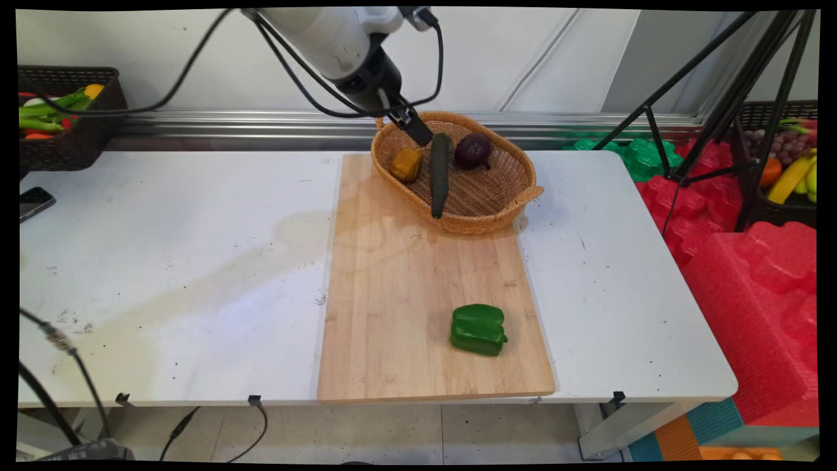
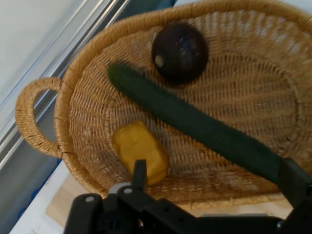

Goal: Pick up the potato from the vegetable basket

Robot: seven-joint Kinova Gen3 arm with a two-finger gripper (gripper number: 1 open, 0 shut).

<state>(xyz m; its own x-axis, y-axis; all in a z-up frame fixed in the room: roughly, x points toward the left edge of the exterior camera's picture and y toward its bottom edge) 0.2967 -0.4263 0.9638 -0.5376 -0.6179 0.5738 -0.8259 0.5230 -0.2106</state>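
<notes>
- We see the tool [image 1: 418, 131] hanging over the far left rim of the basket [image 1: 516, 196], close above the far tip of the cucumber [image 1: 439, 173].
- In the hand view its two fingers [image 2: 140, 176] stand well apart, with the cucumber's near end running behind the right one's tip; we cannot tell whether either finger touches it.
- The cucumber lies lengthwise in the basket, its near tip resting up on the front rim.
- Left of it in the main view sits a yellow block [image 1: 406, 164], just beside it; on the other side lies a dark purple onion [image 1: 473, 151], also close by.
- The basket is oval wicker with a loop handle at each end, and it stands on the far end of a wooden board [image 1: 405, 288].
- A green pepper [image 1: 478, 329] lies alone near the board's near right corner, well apart from the basket.
- The board rests on the white table [image 1: 163, 261], which bears brown stains to the left of it.
- A phone [image 1: 33, 201] lies at the table's far left edge.
- Dark crates of produce [image 1: 62, 114] stand off the table at both sides.
</notes>
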